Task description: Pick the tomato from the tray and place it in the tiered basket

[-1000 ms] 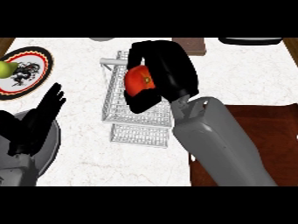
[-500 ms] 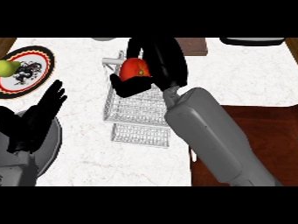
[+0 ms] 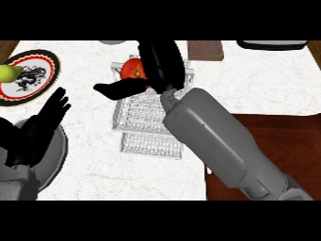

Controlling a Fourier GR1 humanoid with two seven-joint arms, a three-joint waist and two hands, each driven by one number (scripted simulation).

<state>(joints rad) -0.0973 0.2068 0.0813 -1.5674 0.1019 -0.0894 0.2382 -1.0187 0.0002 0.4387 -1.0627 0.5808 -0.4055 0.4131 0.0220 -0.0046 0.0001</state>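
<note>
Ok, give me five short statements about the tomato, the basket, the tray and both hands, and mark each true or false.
1. The tomato is over the far end of the white tiered basket. True.
2. The tomato lies on the brown tray. False: it is up at the basket, by the right hand.
3. The left hand is open and holds nothing. True.
4. A green fruit sits on the patterned plate at the left. True.
5. The left hand is curled round the tomato. False: the right hand is at the tomato; the left rests near the lower left.
</note>
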